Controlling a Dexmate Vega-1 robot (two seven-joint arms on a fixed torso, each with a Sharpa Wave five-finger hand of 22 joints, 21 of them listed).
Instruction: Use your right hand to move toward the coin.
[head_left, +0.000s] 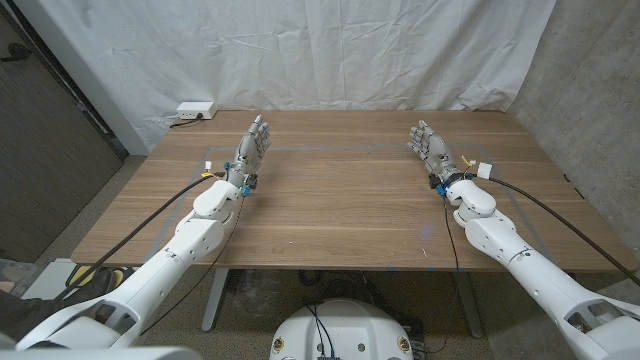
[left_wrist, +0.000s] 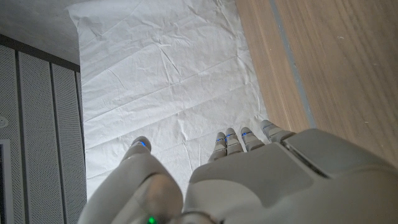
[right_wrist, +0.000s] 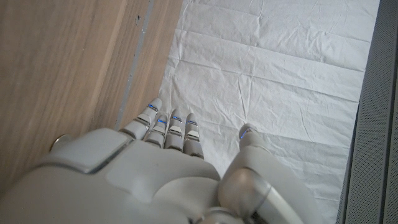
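My right hand (head_left: 430, 148) is over the right half of the wooden table (head_left: 340, 200), fingers stretched toward the far edge and holding nothing. In the right wrist view, a small round grey thing that looks like the coin (right_wrist: 60, 141) lies on the wood, peeking out beside the back of my right hand (right_wrist: 143, 180). I cannot make the coin out in the head view. My left hand (head_left: 250, 150) is over the left half of the table, fingers extended and apart, also empty. The left wrist view shows my left hand (left_wrist: 249, 180) from behind, next to the wood.
A white power strip (head_left: 195, 109) sits at the table's far left corner. A white crumpled sheet (head_left: 300, 50) hangs behind the table. Thin grey tape lines (head_left: 330, 150) mark the tabletop. Black cables (head_left: 150, 215) run along both arms.
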